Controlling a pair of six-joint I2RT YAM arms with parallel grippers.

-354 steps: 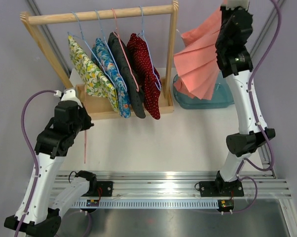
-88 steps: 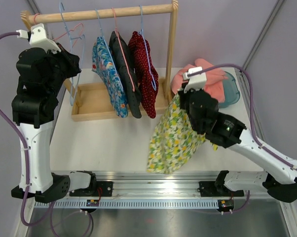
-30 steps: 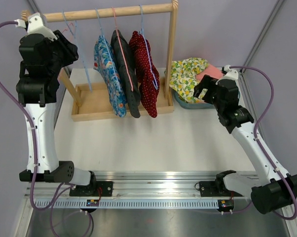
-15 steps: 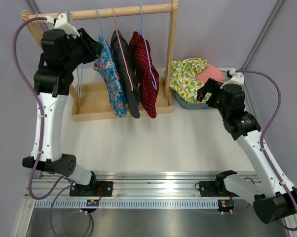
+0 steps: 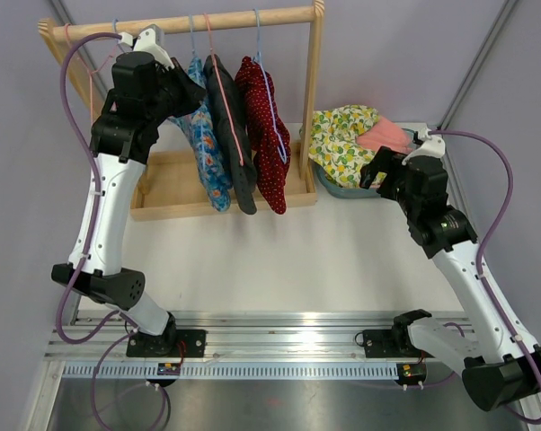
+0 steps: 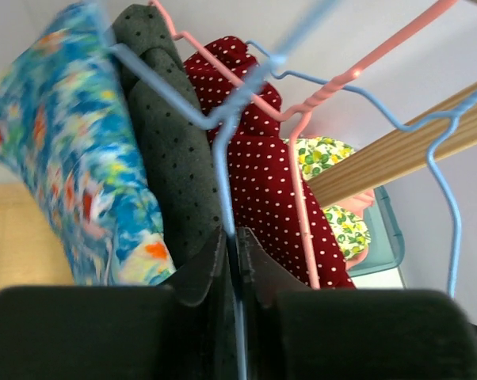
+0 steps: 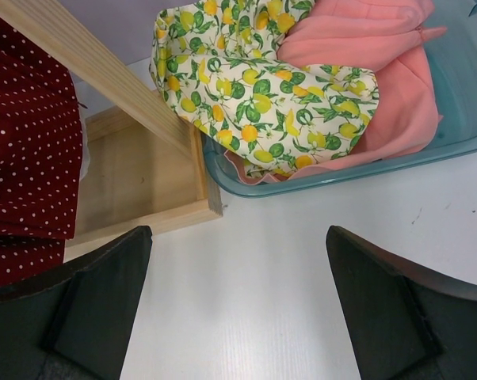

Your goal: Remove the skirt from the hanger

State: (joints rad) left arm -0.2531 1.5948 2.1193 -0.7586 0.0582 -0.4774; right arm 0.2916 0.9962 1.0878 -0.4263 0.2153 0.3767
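White table (image 5: 279, 256), wooden rack (image 5: 312, 90), dotted skirts (image 6: 258, 174) crowding blue hanger (image 6: 223, 174)

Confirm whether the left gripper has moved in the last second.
Yes. Seen from above, the left gripper moved rightward along the wooden rail and now pinches the hanger of the blue floral skirt.

three skirts (image 5: 261, 126) hang pressed together, hanger wires (image 6: 223, 119) crowding under the rail (image 5: 226, 21). the table (image 5: 279, 260) before the rack (image 5: 172, 193) gives room; a bin (image 7: 341, 178) sits just beside its right post (image 5: 313, 90).
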